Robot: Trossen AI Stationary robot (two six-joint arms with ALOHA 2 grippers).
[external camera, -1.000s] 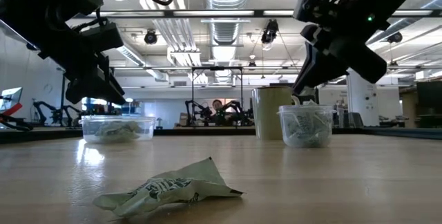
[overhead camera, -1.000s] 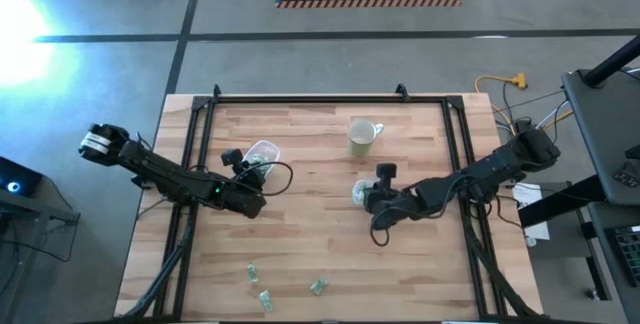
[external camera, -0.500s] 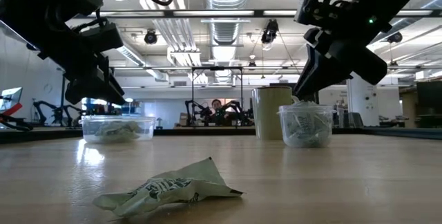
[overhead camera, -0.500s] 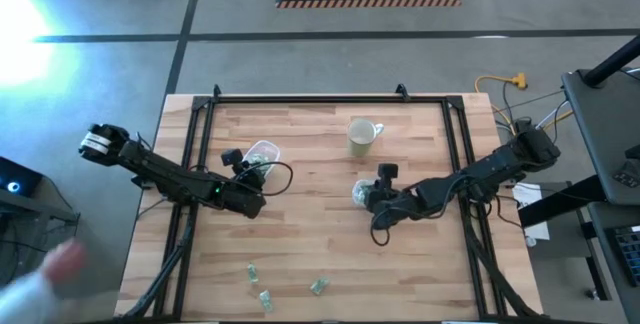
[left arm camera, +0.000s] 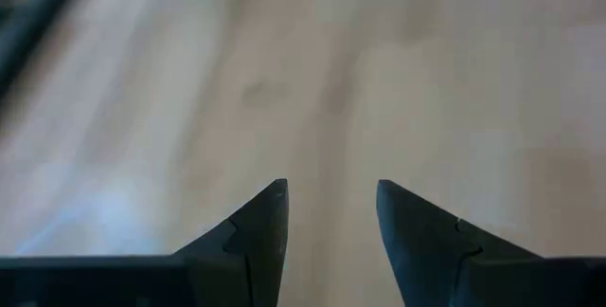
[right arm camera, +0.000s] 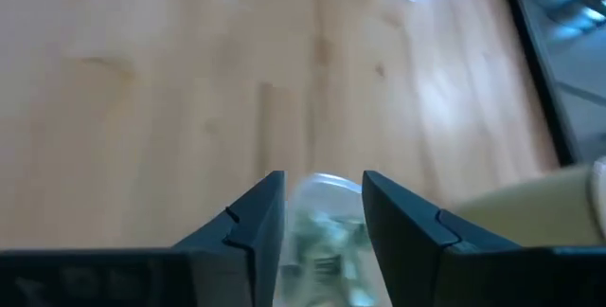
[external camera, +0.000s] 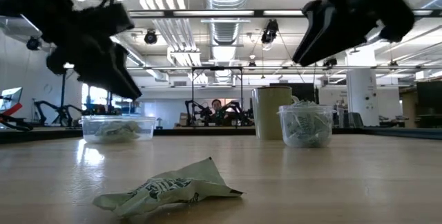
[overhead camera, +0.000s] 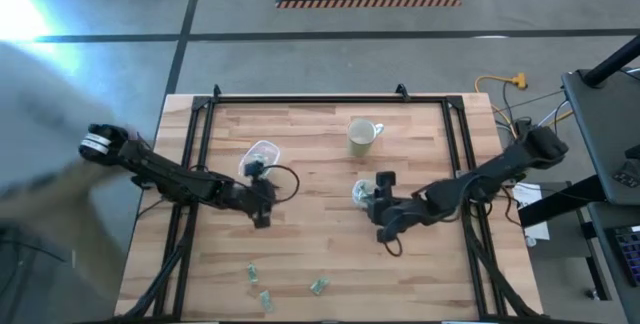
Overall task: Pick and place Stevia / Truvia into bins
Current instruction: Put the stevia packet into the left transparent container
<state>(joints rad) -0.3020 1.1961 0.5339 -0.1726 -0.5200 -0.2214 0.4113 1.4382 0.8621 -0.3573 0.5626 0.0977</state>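
Three green-and-white Stevia packets (overhead camera: 265,299) lie near the table's near edge; one shows crumpled (external camera: 169,188) up close in the low view. The wide clear bin (overhead camera: 260,154) and the small clear cup (overhead camera: 360,192) both hold packets. My left gripper (left arm camera: 331,203) hangs open over bare wood, just nearer than the wide bin (external camera: 117,127). My right gripper (right arm camera: 324,193) is open above the small cup (right arm camera: 327,226), clear of its rim, with nothing between its fingers.
A pale mug (overhead camera: 362,136) stands behind the small cup, toward the far edge. Black rails (overhead camera: 190,164) run along the table's left, right and far sides. A blurred person (overhead camera: 40,184) moves beside the table's left edge. Bare wood lies between the bins and the loose packets.
My right gripper has risen from the small cup's mouth and now hangs clear above it. My left gripper has moved away from the wide bin, toward the table's near edge and a little to the right. A blurred person has come in at the table's left.
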